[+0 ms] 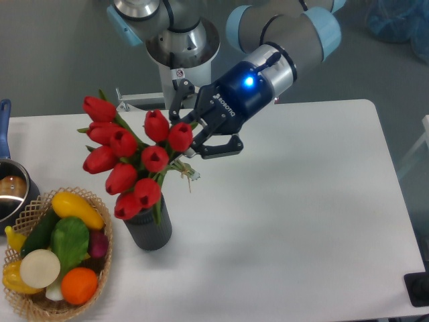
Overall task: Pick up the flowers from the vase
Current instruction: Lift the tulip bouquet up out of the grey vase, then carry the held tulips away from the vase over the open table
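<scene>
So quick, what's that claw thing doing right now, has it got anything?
Gripper: closed on the flowers, gripping the bunch by its stems and holding it tilted, with the lowest buds just above the vase mouth.

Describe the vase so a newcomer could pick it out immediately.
Start at the white table and go to its front left, where a wicker basket of fruit and vegetables sits. Just right of the basket stands the vase, under the red tulips. It is the only dark grey, ribbed cylinder, unlike the metal pot at the left edge.
</scene>
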{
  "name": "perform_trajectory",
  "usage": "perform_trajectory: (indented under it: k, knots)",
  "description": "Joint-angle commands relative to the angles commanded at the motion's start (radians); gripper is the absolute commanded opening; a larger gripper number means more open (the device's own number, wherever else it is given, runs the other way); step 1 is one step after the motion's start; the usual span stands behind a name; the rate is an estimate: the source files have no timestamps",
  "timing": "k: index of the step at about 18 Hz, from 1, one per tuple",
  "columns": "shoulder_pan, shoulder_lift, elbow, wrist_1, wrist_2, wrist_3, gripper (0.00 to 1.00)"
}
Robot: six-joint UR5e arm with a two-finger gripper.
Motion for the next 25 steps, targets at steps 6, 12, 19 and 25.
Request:
perform_trajectory:
  k: [6, 12, 19, 25]
  knots:
    - [0.054, 0.0, -0.003, 0.0, 0.333, 0.216, 0.03]
    - [0.086, -0.008, -0.011, -0.002, 0.54, 0.331, 0.02]
    - [0.095, -0.028, -0.008, -0.003, 0.667, 0.379, 0.03]
    - [0.092, -0.041, -0.029, -0.014, 0.756, 0.399, 0.03]
